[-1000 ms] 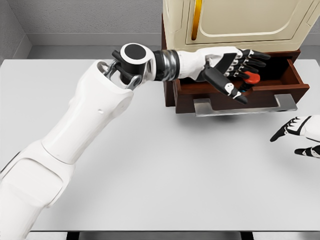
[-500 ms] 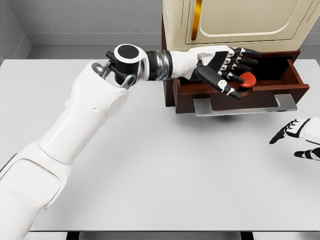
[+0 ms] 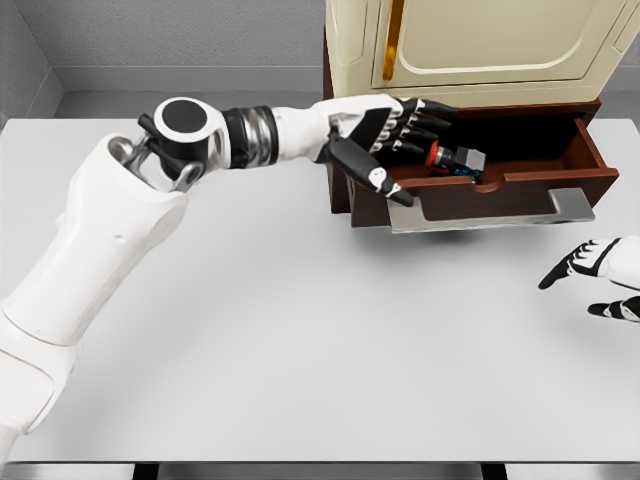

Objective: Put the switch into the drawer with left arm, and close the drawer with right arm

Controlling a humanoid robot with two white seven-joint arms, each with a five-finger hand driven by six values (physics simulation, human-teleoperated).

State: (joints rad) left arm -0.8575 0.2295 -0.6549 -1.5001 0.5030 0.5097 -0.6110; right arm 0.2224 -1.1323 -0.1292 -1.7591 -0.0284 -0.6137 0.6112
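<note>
Tabletop [image 3: 300, 330]: one, white, wide bare stretch before the drawer.
Left hand [image 3: 385, 140]: fingers spread, holding nothing, at the drawer's left end.
Switch [image 3: 455, 158]: one, lying inside the drawer.
Drawer [image 3: 500, 185]: one, pulled open.
Right hand [image 3: 590, 275]: relaxed, empty, at right edge.

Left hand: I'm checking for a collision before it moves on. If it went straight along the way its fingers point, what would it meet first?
The left hand points right, into the open drawer. Likely the switch first, just beyond the fingertips, though depth is unclear.
</note>
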